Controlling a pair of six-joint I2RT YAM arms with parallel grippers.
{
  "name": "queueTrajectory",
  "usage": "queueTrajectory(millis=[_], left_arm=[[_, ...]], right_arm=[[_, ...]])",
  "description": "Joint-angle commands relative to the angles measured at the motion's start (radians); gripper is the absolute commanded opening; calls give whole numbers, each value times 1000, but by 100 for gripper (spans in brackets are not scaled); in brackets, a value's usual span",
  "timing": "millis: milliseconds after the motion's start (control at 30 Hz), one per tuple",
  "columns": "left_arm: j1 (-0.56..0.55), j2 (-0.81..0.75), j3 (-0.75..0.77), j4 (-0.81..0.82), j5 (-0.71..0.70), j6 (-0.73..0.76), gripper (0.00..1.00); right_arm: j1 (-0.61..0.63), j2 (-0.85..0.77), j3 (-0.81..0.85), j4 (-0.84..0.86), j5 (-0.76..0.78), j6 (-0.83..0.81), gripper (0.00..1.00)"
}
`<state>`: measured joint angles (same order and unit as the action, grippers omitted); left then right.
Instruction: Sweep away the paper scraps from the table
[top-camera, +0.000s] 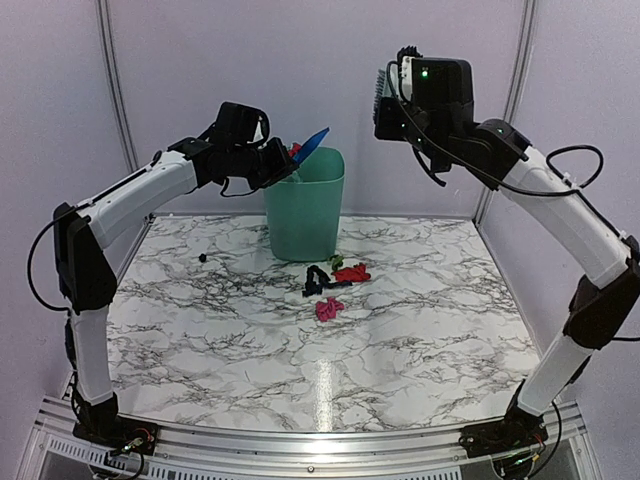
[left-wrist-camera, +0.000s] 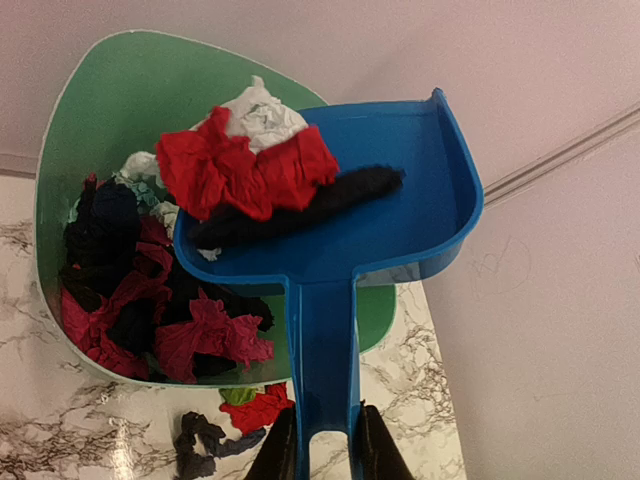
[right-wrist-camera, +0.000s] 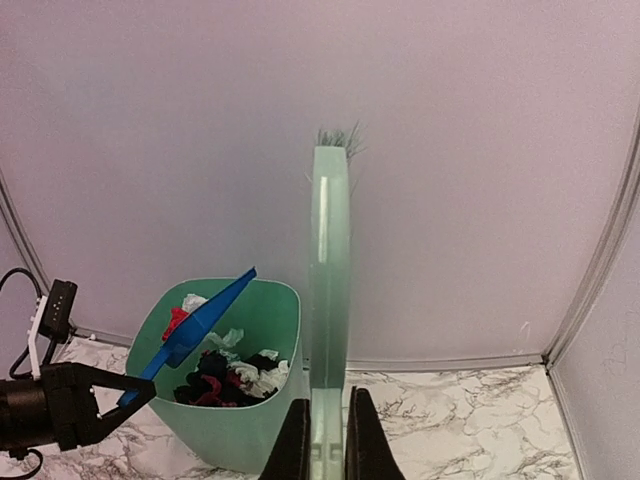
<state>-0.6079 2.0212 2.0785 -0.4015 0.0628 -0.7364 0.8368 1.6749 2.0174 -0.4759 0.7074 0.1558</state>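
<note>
A white marble-patterned table (top-camera: 400, 340) with dark grey veins stands between pale walls, with a robot arm at each near corner. At the far middle of the table stands a green bin (top-camera: 305, 215). The left gripper (left-wrist-camera: 322, 450) is raised beside the bin's left rim, its jaws pinching the handle of a blue dustpan (left-wrist-camera: 420, 200). The dustpan is tilted over the bin's mouth and carries paper scraps (left-wrist-camera: 245, 170): a red one, a white one behind it and a black one beside it, bunched at the pan's edge above the bin. Inside the bin lie more crumpled pieces in pink, black, white and red. On the table just near of the bin lies a small cluster of scraps: a red piece (top-camera: 352, 272), a black piece (top-camera: 316, 282) to its left and a pink piece (top-camera: 330, 308) nearest the arms. A tiny dark bit (top-camera: 203, 257) sits apart at the left. The right gripper (right-wrist-camera: 325, 440) is held high to the right of the bin, its jaws pinching the handle of a pale green brush (right-wrist-camera: 330, 280) that stands upright, bristles at the top.
</note>
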Motion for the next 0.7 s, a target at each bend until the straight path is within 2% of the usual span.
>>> queueTrajectory(millis=[0, 400, 667], left_arm=[[27, -39, 10, 28, 57, -109, 0], [77, -72, -47, 175, 229, -403, 0], [80, -87, -56, 243, 286, -464, 0]], right_arm=[[-7, -58, -33, -37, 30, 83, 0], [-8, -180, -199, -77, 34, 221, 0], [-7, -208, -258, -78, 7, 240, 0]])
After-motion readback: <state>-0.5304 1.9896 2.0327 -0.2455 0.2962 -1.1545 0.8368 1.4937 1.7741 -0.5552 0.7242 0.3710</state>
